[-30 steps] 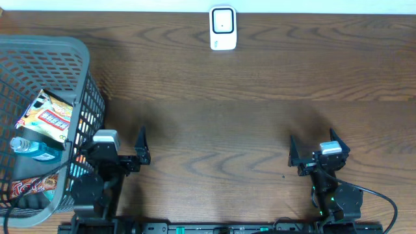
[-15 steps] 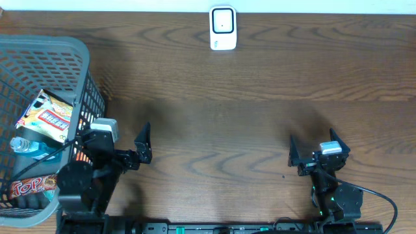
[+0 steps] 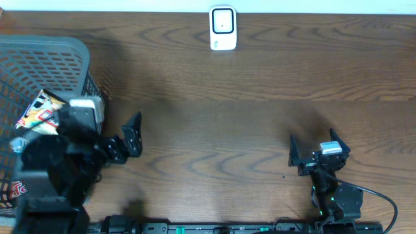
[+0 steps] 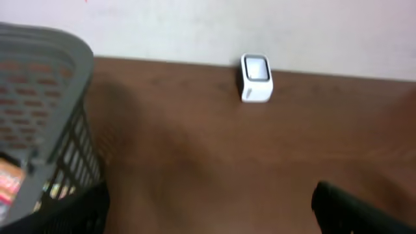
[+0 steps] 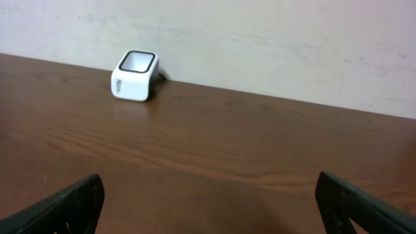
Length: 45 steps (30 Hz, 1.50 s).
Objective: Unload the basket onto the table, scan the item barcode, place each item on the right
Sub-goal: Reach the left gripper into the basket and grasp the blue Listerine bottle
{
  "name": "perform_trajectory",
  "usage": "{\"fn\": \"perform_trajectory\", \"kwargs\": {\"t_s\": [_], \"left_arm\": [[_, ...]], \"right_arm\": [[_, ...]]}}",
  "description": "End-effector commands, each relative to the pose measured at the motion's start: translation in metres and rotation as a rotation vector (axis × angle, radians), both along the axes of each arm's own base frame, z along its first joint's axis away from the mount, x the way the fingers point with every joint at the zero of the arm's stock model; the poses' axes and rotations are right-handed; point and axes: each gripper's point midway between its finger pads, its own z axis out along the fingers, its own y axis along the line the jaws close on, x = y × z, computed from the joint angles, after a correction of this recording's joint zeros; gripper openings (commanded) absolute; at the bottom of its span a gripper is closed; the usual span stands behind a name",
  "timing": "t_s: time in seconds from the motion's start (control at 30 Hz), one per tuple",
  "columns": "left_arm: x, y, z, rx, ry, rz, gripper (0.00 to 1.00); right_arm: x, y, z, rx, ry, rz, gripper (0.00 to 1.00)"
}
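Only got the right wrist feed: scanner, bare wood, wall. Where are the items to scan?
Observer: In a grey mesh basket at the left end of the table, outside your frame.
Operator: Is the left arm holding one?
Observer: No. The left gripper is open and empty, over the wood just right of the basket's wall.
Operator: What's on top in there?
Observer: A snack packet with red and white print; the left arm hides much of the rest.

The white scanner (image 3: 222, 28) stands upright at the table's (image 3: 260, 84) far edge, and a snack packet (image 3: 32, 112) lies in the basket (image 3: 58, 45).
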Motion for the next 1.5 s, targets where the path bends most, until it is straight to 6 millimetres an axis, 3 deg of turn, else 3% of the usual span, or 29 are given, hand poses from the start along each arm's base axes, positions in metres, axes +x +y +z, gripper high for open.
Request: {"fn": "perform_trajectory", "kwargs": {"t_s": [0.0,0.13,0.3,0.33,0.37,0.47,0.63,0.77,0.9,1.0,1.3,1.47], "left_arm": [[-0.001,-0.010,0.020,-0.031,0.013,-0.054,0.99],[-0.004,-0.013,0.002,-0.040,0.089,-0.067,0.99],[0.002,-0.006,0.012,-0.040,0.069,-0.020,0.99],[0.004,0.002,0.015,-0.052,0.070,0.039,0.99],[0.011,0.029,0.025,-0.076,0.065,0.229,0.99],[0.019,0.069,0.039,-0.082,0.055,0.492,0.98],[0.028,0.118,0.043,-0.071,0.118,0.801,0.98],[0.028,0.160,0.018,-0.163,0.233,1.037,0.98],[0.008,0.204,-0.020,-0.257,0.372,1.288,0.98],[-0.005,0.227,-0.043,-0.321,0.471,1.384,0.98],[-0.030,0.271,-0.092,-0.487,0.629,1.532,0.98],[-0.027,0.285,-0.119,-0.467,0.720,1.525,0.98]], "right_arm": [[0.000,0.001,-0.001,0.011,0.003,0.001,0.99],[0.000,0.001,-0.001,0.011,0.003,0.001,0.99],[0.000,0.001,-0.001,0.011,0.003,0.001,0.99],[0.000,0.001,-0.001,0.011,0.003,0.001,0.99],[0.000,0.001,-0.001,0.011,0.003,0.001,0.99],[0.000,0.001,-0.001,0.011,0.003,0.001,0.99],[0.000,0.001,-0.001,0.011,0.003,0.001,0.99],[0.000,0.001,-0.001,0.011,0.003,0.001,0.99],[0.000,0.001,-0.001,0.011,0.003,0.001,0.99],[0.000,0.001,-0.001,0.011,0.003,0.001,0.99],[0.000,0.001,-0.001,0.011,0.003,0.001,0.99],[0.000,0.001,-0.001,0.011,0.003,0.001,0.99]]}}
